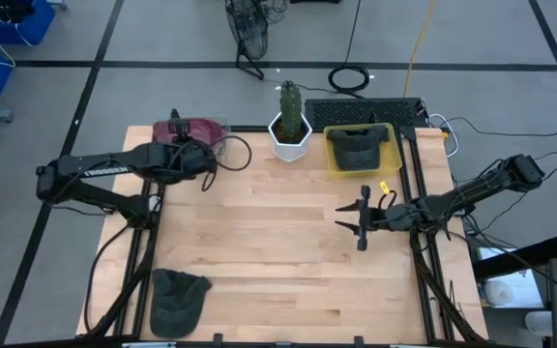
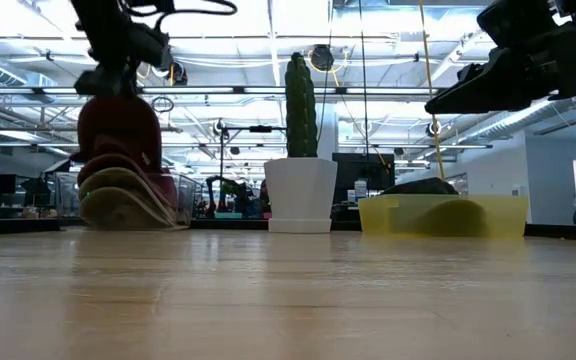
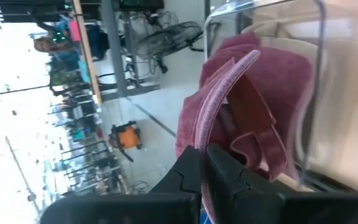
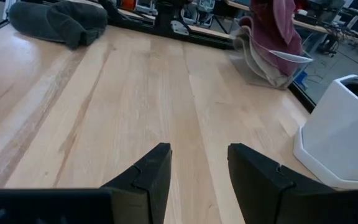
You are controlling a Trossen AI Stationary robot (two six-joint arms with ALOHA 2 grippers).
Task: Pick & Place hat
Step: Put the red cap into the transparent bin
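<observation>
A maroon hat point(image 1: 197, 128) hangs at the far left of the table, over a clear bin point(image 1: 222, 126) that holds beige things point(image 2: 118, 205). My left gripper point(image 3: 202, 163) is shut on the hat from above it. A grey hat point(image 1: 177, 295) lies flat at the near left corner. Another dark hat point(image 1: 358, 145) sits in a yellow tray point(image 1: 335, 166) at the far right. My right gripper point(image 1: 344, 218) hovers open over the table's right part, with nothing between its fingers point(image 4: 148, 177). My left gripper pinches the maroon hat's brim edge point(image 3: 211, 134) between its two fingers. The fingers slant downward from the table's left side. The hat hangs below them with its crown point(image 2: 118, 135) down at the bin's beige pile; whether it rests there I cannot tell.
A white pot point(image 1: 289, 137) with a tall cactus stands at the far edge between the bin and the yellow tray. A black keyboard point(image 1: 366, 111) lies behind the tray. Bare wood point(image 1: 269, 242) fills the table's middle.
</observation>
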